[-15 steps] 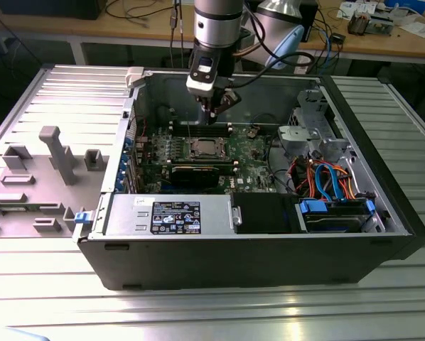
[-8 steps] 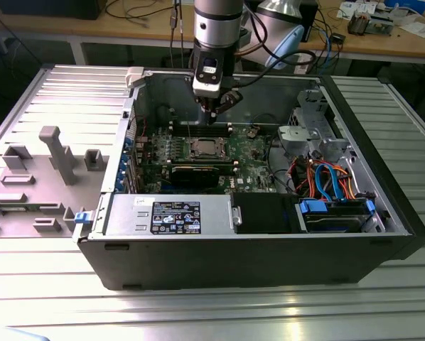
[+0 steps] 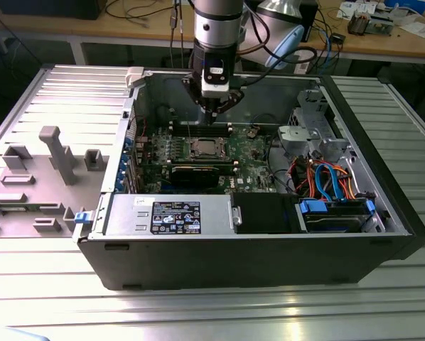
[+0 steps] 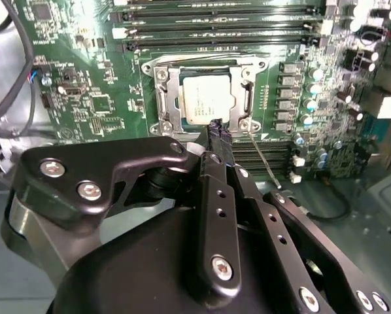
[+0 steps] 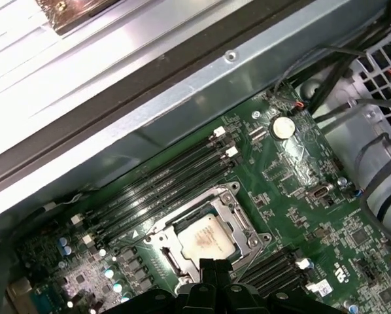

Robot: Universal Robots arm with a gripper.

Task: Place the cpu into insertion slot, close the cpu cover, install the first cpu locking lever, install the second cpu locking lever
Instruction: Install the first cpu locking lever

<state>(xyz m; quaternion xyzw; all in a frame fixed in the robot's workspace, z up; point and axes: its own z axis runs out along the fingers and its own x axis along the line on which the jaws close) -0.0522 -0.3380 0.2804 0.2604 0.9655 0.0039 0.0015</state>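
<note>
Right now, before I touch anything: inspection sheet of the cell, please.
Surface: ribbed metal table, carrying an open computer case.
Job's things: cpu lies framed by the cpu cover, which is down flat; thin lever beside it, latching unclear.
Clutter: grey fixture tray at the exterior view's left.
Grippers: gripper above the cover's edge, fingers together, holding nothing.
Cables: orange and blue cables inside the case.
Surroundings: wooden bench behind.
</note>
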